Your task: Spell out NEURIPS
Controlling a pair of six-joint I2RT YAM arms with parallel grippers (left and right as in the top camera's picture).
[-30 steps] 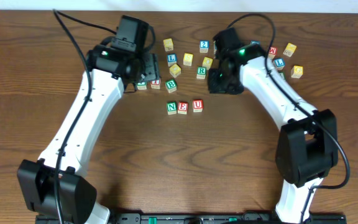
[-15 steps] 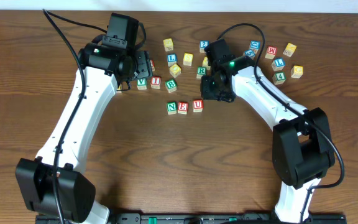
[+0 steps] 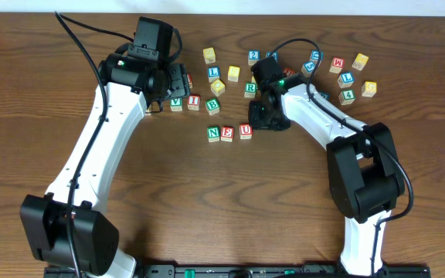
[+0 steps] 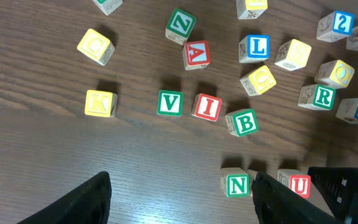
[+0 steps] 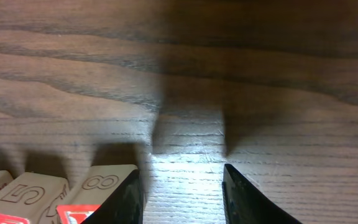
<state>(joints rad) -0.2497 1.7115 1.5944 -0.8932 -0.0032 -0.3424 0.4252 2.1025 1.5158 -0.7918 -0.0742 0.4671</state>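
Note:
A green N (image 3: 213, 133), a red E (image 3: 227, 133) and a red U (image 3: 246, 130) stand in a row at mid table. The green R (image 3: 250, 88) sits behind them and the red I (image 3: 194, 101) to the left between V and B. My right gripper (image 3: 268, 117) is low over the table just right of the U, open (image 5: 182, 177), with bare wood between its fingers and the U's side at its left finger (image 5: 126, 196). My left gripper (image 3: 176, 81) hangs open (image 4: 182, 190) above the I (image 4: 206, 106), and this view also shows N (image 4: 238, 185), U (image 4: 299, 185) and R (image 4: 322, 96). I cannot pick out the P.
Several other lettered and numbered cubes lie scattered along the back, from a yellow one (image 3: 208, 55) to a yellow one (image 3: 369, 88) at the right. A yellow K (image 4: 99, 102), a green V (image 4: 169, 102) and a green B (image 4: 245, 122) lie near the I.
My right gripper has moved left and toward the front, from beside the R down to the right of the U. My left gripper drew back a little, uncovering V, then held still.

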